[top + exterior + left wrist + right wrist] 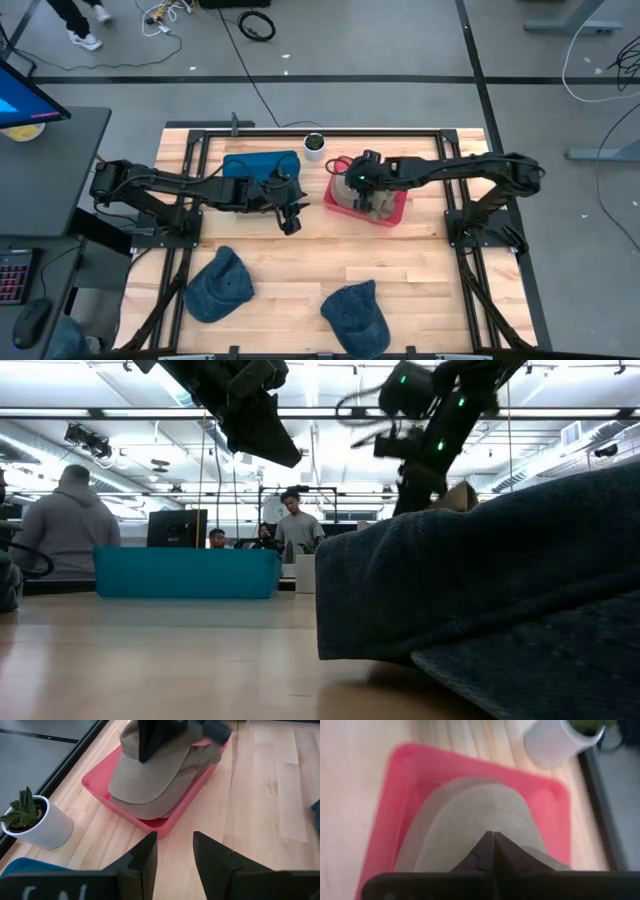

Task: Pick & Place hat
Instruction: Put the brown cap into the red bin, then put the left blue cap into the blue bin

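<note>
Two tan hats [150, 785] lie stacked in a red tray [165, 822] at the table's far middle [395, 212]. My right gripper [493, 842] stands over the tray [358, 182], pointing down, shut on the upper tan hat. My left gripper [175, 855] hangs open above bare wood left of the tray [290, 222], touching nothing. Two blue denim hats [220, 285] [355, 315] lie flat on the table's near part; one fills the low view's right [500, 590]. My right gripper comes at the upper tan hat from above, fingers [149, 740] pointing down on its crown [485, 815]. The shut fingers hide the place of contact, so the kind of hold cannot be told. The hat's brim [145, 792] rests on the hat beneath, inside the tray.
A teal bin [260, 165] stands at the far edge under my left arm. A white pot with a small plant [314, 145] stands between the bin and the tray. Bare wood lies between the tray and the denim hats. People sit beyond the table [65, 520].
</note>
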Robot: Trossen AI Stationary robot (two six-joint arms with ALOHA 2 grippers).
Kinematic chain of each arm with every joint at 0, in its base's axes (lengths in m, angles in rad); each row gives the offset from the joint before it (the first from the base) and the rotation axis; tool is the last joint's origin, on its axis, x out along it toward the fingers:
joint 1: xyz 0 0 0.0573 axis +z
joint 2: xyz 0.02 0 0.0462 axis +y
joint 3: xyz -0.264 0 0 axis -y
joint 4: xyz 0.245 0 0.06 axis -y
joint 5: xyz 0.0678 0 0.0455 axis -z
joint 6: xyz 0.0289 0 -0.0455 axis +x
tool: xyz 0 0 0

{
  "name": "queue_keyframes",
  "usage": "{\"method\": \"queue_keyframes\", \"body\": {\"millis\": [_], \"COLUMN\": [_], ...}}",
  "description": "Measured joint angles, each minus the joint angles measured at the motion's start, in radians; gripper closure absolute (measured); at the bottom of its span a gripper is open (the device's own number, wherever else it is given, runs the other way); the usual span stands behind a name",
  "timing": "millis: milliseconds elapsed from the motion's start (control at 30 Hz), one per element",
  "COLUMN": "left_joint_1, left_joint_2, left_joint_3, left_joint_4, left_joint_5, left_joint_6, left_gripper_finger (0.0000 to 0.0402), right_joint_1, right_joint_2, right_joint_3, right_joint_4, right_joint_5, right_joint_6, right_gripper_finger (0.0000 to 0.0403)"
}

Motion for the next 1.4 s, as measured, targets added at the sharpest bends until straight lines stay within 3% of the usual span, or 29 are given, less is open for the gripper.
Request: {"method": "queue_keyframes", "body": {"millis": [300, 467, 600, 767, 1067, 1267, 1400], "left_joint_1": [0.000, 0.000, 0.000, 0.000, -0.033, -0.068, -0.097], "left_joint_2": [0.000, 0.000, 0.001, 0.001, -0.010, -0.025, -0.023], "left_joint_3": [0.000, 0.001, 0.001, 0.001, 0.001, 0.012, 0.012], "left_joint_4": [-0.002, -0.031, -0.057, -0.061, -0.060, -0.146, -0.227], "left_joint_5": [0.000, 0.000, 0.000, 0.000, 0.014, 0.201, 0.309], "left_joint_6": [0.001, 0.000, 0.000, 0.000, -0.082, -0.215, -0.498], "left_gripper_finger": [0.0273, 0.0273, 0.0273, 0.0273, 0.0273, 0.0273, 0.0273], "right_joint_1": [0.005, 0.014, 0.033, 0.048, 0.094, 0.156, 0.196], "right_joint_2": [0.165, 0.177, 0.178, 0.096, -0.216, -0.296, -0.284], "right_joint_3": [0.006, 0.006, 0.003, -0.006, -0.005, -0.004, -0.003], "right_joint_4": [0.037, 0.035, 0.043, 0.035, -0.062, -0.095, -0.101], "right_joint_5": [0.006, 0.004, 0.013, -0.016, -0.053, -0.093, -0.090], "right_joint_6": [0.146, 0.246, 0.220, 0.203, 0.202, 0.193, 0.183], "right_gripper_finger": [0.0397, 0.0400, 0.0400, 0.0398, 0.0396, 0.0395, 0.0395]}}
